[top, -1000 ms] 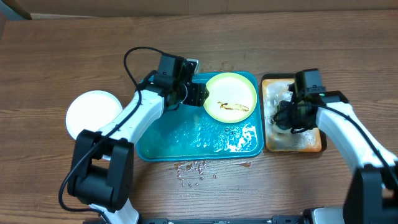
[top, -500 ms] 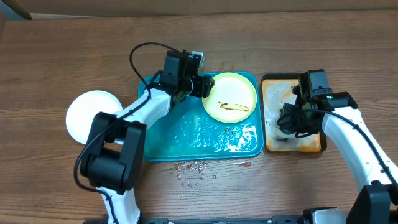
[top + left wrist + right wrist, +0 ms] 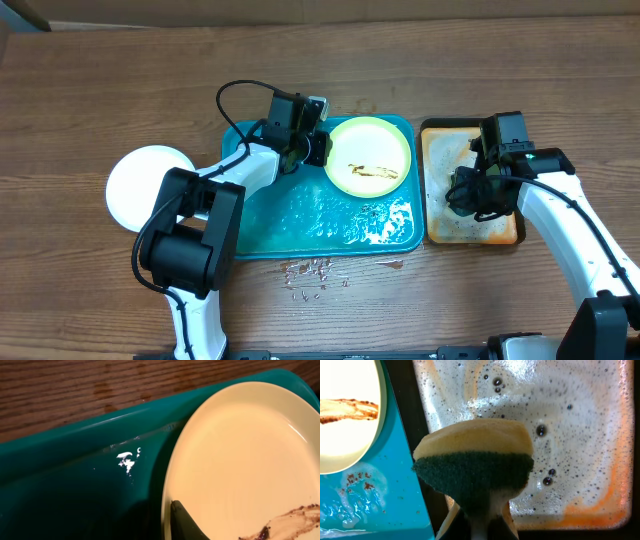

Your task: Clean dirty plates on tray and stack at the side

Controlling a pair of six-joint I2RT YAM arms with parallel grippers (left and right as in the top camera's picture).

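We're at the pick-up: the left gripper (image 3: 318,148) sits at the left rim of the yellow-green plate (image 3: 372,145), inside the teal tray (image 3: 300,215). One fingertip (image 3: 186,521) lies on top; its partner is hidden, so we can't call the grip. The right gripper (image 3: 468,190) pinches the sponge (image 3: 472,455) over the foamy orange tray (image 3: 502,236). Next, we'd say: sponge to the sauce smear (image 3: 376,172).

Left claw (image 3: 320,148) perhaps pinched; right claw (image 3: 481,512) clamped.
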